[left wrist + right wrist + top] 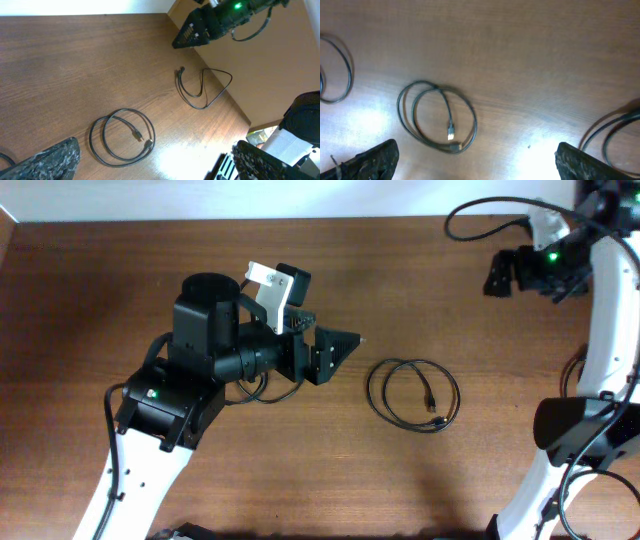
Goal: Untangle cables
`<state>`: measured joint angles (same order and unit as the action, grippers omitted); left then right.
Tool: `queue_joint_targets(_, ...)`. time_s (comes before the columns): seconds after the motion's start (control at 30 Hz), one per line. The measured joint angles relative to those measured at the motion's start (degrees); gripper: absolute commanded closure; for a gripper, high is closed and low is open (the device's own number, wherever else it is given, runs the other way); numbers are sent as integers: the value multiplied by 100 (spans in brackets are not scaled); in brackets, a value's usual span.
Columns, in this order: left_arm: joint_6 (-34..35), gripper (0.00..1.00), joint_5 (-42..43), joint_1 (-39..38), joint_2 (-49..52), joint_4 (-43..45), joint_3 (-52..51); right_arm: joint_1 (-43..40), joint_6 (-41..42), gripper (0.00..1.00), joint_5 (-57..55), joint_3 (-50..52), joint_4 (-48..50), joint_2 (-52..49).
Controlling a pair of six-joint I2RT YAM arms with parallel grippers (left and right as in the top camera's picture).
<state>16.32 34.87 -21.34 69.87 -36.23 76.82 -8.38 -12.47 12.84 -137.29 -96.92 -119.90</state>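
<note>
Though near left pincer [338, 348], cable [412, 394] apart

coiled cable [413, 393]: on table [100, 290], mid | left gripper [340, 352]: just left of coiled cable, apart | second cable [202, 87]: beyond coiled cable (left wrist view), nearer right gripper [500, 273]

Robot lab or test bench, not home. Left arm [190, 380] and right arm [605, 330], white-and-black, wired, stand at plain brown wood table [80, 300]. Green status light [551, 256] glows on right arm. Loose cables [412, 393] lie on wood. White wall [250, 200] behind; tan surface [280, 65] beyond table edge.
</note>
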Motion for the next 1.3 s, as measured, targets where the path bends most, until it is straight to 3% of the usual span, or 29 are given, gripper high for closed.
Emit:
queue_joint_targets(0.3,0,1,0,0,0,-2,0,588,-138,1,-146,2288,208,-28)
queue_joint_targets(0.6,0,1,-2,0,0,-11,0,1237,-170,1,-240,3812,1768,-33)
queue_joint_targets(0.77,0,1,-7,0,0,-2,0,1449,-168,1,-254,4964,3102,-39)
queue_joint_targets(1.17,0,1,-2,0,0,-2,0,1488,-199,8,-942,5967,4476,369)
queue_joint_targets(1.27,0,1,-2,0,0,-2,0,1493,-238,24,-1283,6225,4747,476)
queue_joint_targets(1.3,0,1,-2,0,-2,-2,0,1491,-275,38,-1274,6345,4883,551)
